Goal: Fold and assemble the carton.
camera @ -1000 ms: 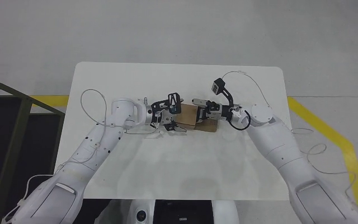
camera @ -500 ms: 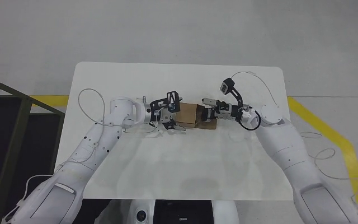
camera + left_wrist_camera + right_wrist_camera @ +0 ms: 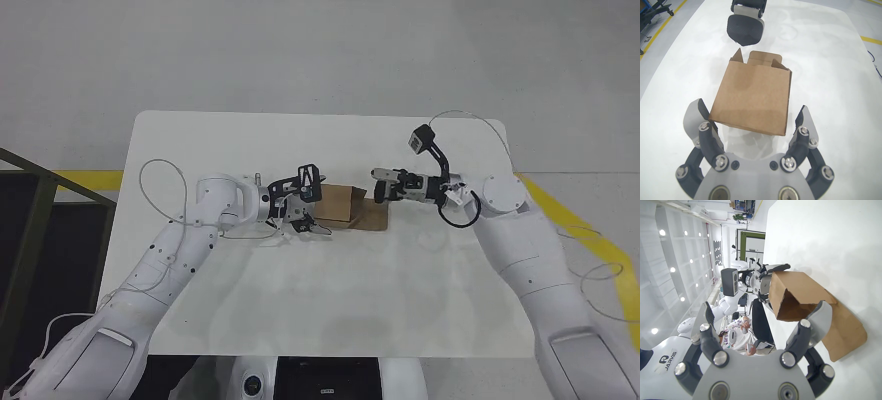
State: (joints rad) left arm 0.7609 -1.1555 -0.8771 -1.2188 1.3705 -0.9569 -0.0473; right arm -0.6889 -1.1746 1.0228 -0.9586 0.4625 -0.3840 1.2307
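carton: brown carton lying on its side mid-counter, between the two grippers; open end faces the right gripper, one long flap flat on the counter
left gripper: left gripper at the carton's closed end, fingers spread open either side of that end; one finger touches a corner, the other sits just apart
right gripper: right gripper just beside the open end, level with the flaps, fingers open and holding nothing
change, right: a second ago it was over the carton's top; it has since pulled back toward the robot's right and is now off the carton
change, left: same spot, fingers as wide as before
change, carton: no visible shift on the counter
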